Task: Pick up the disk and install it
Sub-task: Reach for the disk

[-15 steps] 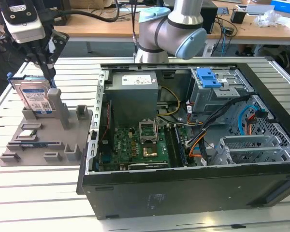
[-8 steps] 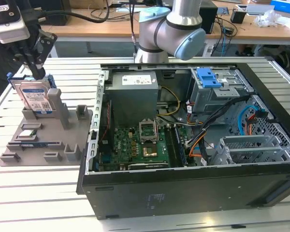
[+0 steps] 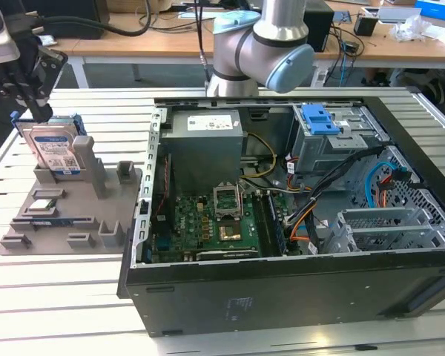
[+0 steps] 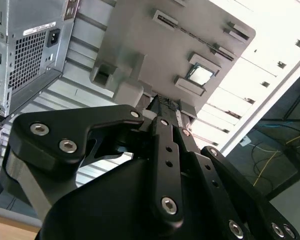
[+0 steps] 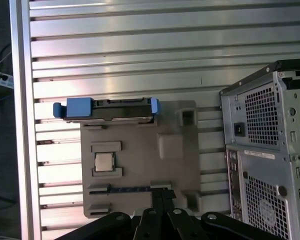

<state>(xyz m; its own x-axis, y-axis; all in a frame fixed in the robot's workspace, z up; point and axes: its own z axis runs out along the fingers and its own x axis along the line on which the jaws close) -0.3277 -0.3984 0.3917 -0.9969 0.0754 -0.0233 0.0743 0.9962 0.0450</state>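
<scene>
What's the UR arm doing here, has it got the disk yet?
Not yet. The disk stands on edge in a slot of the grey fixture tray, next to the open PC case on the slotted table. The gripper hangs over the tray close to the disk. In both wrist views it looks shut, with nothing in it. The disk sits outside the case, so it is neither picked up nor installed.
</scene>
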